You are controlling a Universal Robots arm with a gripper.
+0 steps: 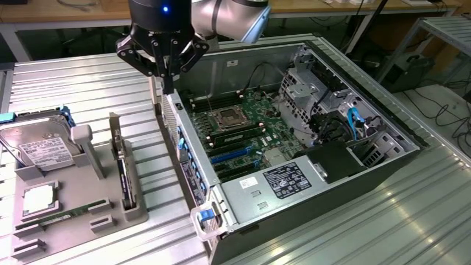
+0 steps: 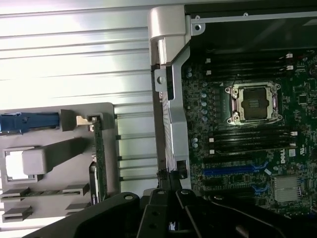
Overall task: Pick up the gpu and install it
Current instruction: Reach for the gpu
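Note:
The gpu [image 1: 122, 168] stands on its long edge in a slot of the grey holder [image 1: 103, 190], pale metal bracket end upward, at the exterior view's left. In the wrist view the gpu [image 2: 99, 153] is a thin green strip in that holder [image 2: 69, 148]. My gripper [image 1: 169, 87] hangs shut with nothing in it, above the rear wall of the open computer case [image 1: 193, 165], to the right of the gpu and well above it. The dark fingers [image 2: 163, 198] meet over that wall. Blue expansion slots [image 1: 234, 155] lie on the motherboard [image 1: 246, 124] inside.
The holder also carries a silver hard drive [image 1: 38, 146], a processor [image 1: 37, 200] and a narrow memory stick [image 1: 65, 216]. The case lies on its side on a ribbed metal table [image 1: 88, 88]; its drive cage [image 1: 316, 91] and power supply [image 1: 283, 182] stand along the far and near ends.

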